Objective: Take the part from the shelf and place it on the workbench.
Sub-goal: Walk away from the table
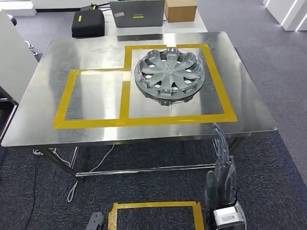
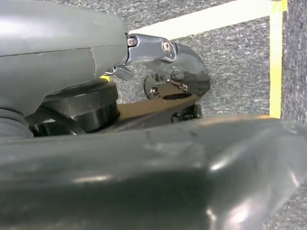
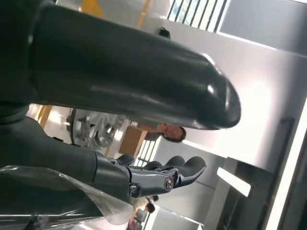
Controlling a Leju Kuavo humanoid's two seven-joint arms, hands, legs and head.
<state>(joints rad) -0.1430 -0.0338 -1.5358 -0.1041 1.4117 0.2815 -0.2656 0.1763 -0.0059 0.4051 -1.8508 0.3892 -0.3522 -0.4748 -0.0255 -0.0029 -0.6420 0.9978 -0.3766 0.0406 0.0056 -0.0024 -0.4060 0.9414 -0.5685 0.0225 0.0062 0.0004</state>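
Ahead of and above the right hand (image 1: 221, 172), well apart: grey wheel cover (image 1: 169, 75), flat on the tabletop (image 1: 43, 96) inside yellow tape. Hand empty, fingers extended, below the tabletop's edge.

Beyond the far edge of the steel table, at twelve o'clock, a grey open laptop (image 1: 137, 13) stands on a white desk (image 1: 108, 29). A brown cardboard box (image 1: 180, 9) sits just beside it at one o'clock, and a black zipped carry case with a yellow-green label (image 1: 88, 22) lies at eleven o'clock. A white panel (image 1: 14, 62) leans at nine o'clock. On the dark grey carpet (image 1: 275, 52), a rectangle of yellow floor tape (image 1: 155, 206) lies at six o'clock, and a white cable (image 1: 98, 165) trails at seven o'clock.
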